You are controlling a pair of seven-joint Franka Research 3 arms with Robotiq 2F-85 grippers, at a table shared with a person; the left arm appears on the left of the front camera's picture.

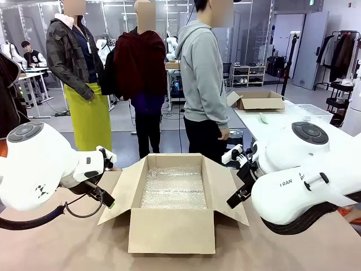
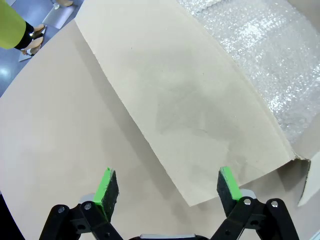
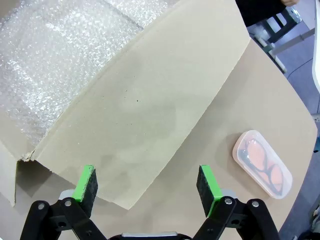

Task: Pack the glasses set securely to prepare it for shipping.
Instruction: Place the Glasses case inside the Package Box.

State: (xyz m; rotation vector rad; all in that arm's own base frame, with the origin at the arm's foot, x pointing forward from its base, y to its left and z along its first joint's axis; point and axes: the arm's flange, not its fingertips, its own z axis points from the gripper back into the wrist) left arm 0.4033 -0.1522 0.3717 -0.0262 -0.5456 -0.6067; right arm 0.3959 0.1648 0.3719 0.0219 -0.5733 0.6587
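Nearest, the left fingers and right fingers stand wide open and empty, each over an outfolded flap of the open box. Bubble wrap lines the box bottom. The pink case lies flat on the table, near the right flap, outside the box. A person stands beyond.

A box on the table between left gripper and right gripper; bubble wrap inside it; 1 flap ahead of each gripper; 1 glasses case beside the right gripper, away from the box.
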